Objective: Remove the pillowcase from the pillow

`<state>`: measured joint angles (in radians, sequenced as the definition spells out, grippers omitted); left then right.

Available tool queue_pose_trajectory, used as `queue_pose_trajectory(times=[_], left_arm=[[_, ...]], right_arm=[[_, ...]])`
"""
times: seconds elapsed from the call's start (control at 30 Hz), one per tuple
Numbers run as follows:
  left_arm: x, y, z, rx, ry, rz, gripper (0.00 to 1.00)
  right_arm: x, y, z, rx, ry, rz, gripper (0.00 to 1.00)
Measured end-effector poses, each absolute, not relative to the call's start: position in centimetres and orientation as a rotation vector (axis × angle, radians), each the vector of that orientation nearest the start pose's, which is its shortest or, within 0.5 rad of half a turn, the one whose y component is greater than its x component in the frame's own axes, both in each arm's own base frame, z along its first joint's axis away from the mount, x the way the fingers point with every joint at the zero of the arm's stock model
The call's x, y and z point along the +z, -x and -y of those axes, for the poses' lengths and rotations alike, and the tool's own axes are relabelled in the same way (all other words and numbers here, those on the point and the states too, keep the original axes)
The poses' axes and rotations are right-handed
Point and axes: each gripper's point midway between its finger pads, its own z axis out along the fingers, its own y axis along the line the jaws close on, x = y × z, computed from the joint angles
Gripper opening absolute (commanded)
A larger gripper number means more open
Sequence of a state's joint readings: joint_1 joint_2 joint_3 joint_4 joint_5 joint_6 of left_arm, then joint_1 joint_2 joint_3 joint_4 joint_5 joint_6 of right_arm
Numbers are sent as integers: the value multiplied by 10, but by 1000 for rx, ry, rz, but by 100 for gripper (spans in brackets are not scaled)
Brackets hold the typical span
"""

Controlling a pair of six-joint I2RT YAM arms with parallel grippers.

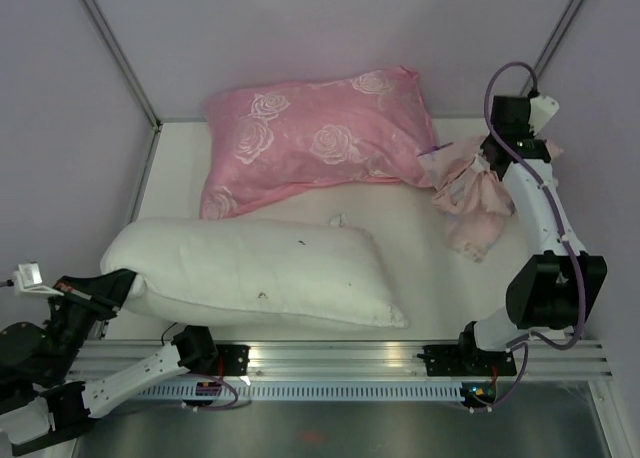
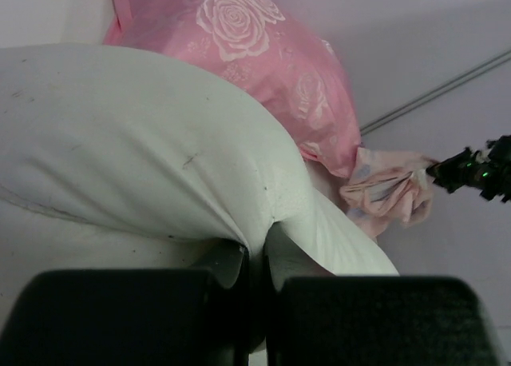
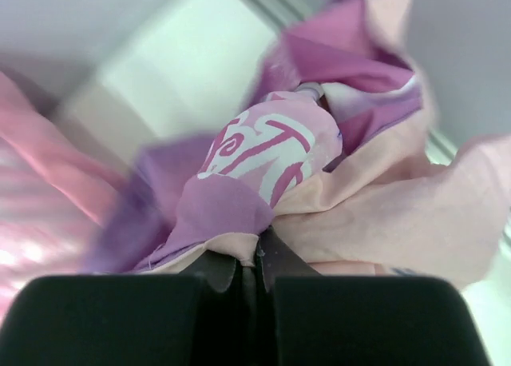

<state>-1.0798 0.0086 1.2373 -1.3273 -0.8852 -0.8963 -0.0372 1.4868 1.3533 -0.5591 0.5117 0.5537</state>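
The plain white pillow point(image 1: 260, 271) lies bare along the near edge of the table. My left gripper point(image 1: 128, 286) is shut on its left end; in the left wrist view the jaws point(image 2: 255, 250) pinch a fold of the white pillow point(image 2: 144, 150). The pillowcase point(image 1: 472, 195), crumpled, pale pink inside out with purple edges, hangs at the right. My right gripper point(image 1: 487, 166) is shut on it and holds it above the table; in the right wrist view the gripper point(image 3: 257, 258) pinches the pillowcase point(image 3: 263, 158). The pillowcase also shows in the left wrist view point(image 2: 391, 194).
A pink rose-patterned pillow point(image 1: 315, 138) lies at the back of the white table point(image 1: 420, 268), touching the hanging pillowcase. Grey walls with metal corner posts point(image 1: 115, 48) close in the back and sides. A metal rail point(image 1: 330, 358) runs along the near edge.
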Motion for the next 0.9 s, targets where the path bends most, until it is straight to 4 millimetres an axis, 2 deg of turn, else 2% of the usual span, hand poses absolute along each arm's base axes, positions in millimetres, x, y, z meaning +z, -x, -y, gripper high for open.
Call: queue_pose_trajectory(times=[0.1,0.17,0.2,0.23,0.27,0.33,0.37,0.4,0.43,0.47,0.53,0.57,0.63,0.7,0.77,0.83,0.9], left_arm=[[302,-109,-36,-730,489,-1656,2],[282,-117,-13,-705,447,-1708,2],[273,-119,-3,-701,424,-1735,2],[264,-121,7,-699,399,-1763,2],[258,-121,15,-701,377,-1789,2],[250,-122,29,-705,343,-1828,2],[248,-123,33,-708,333,-1839,2],[247,-123,36,-711,330,-1843,2],[248,-124,38,-715,331,-1841,2],[248,-124,39,-721,332,-1838,2],[250,-124,40,-738,335,-1830,2],[250,-124,41,-745,336,-1827,2],[251,-124,42,-753,334,-1826,2],[250,-124,43,-755,332,-1828,2],[251,-124,44,-760,332,-1827,2],[251,-124,44,-764,332,-1825,2],[251,-123,44,-764,331,-1826,2]], right_arm=[[275,-460,84,-251,-803,-1911,0],[293,-492,81,-209,-757,-1873,0],[297,-506,78,-188,-730,-1873,6],[295,-522,73,-167,-704,-1885,29],[297,-539,70,-146,-687,-1890,75],[292,-575,66,-124,-663,-1908,98],[286,-586,66,-123,-661,-1924,98],[270,-592,64,-127,-657,-1964,98],[257,-590,62,-135,-656,-2004,98],[234,-581,59,-156,-654,-2078,98],[209,-553,52,-180,-642,-2169,98],[197,-532,46,-191,-626,-2223,98],[193,-486,24,-155,-567,-2291,98],[215,-444,-9,-33,-477,-2293,98],[255,-406,-45,129,-379,-2220,98],[291,-367,-72,297,-290,-2124,98],[301,-329,-84,414,-238,-2076,98]])
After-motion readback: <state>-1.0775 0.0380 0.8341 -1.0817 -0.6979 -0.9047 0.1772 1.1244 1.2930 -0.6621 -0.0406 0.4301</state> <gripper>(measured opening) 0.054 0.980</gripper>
